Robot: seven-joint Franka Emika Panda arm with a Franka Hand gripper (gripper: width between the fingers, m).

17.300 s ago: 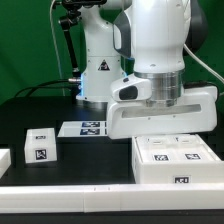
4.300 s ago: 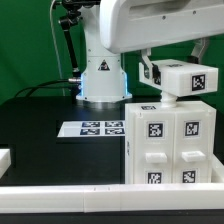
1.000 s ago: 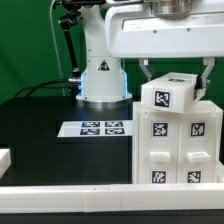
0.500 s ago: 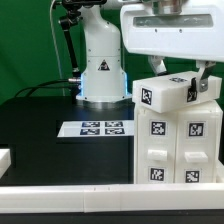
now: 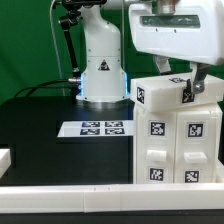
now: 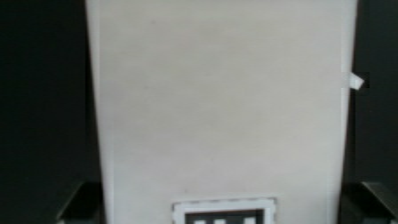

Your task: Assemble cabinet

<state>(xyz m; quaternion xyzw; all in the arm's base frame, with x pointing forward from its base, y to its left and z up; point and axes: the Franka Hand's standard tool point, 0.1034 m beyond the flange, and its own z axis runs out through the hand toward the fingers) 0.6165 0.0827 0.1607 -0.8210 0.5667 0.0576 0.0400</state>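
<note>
On top of the cabinet, the gripper was clamped around a tilted drawer block.

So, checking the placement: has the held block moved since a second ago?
Yes. The block in the pincer came down toward the cabinet, tilting.

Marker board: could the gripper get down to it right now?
Probably not yet. The gripper is shut on a white block atop the cabinet; the marker board itself lies uncovered beside it.
</note>
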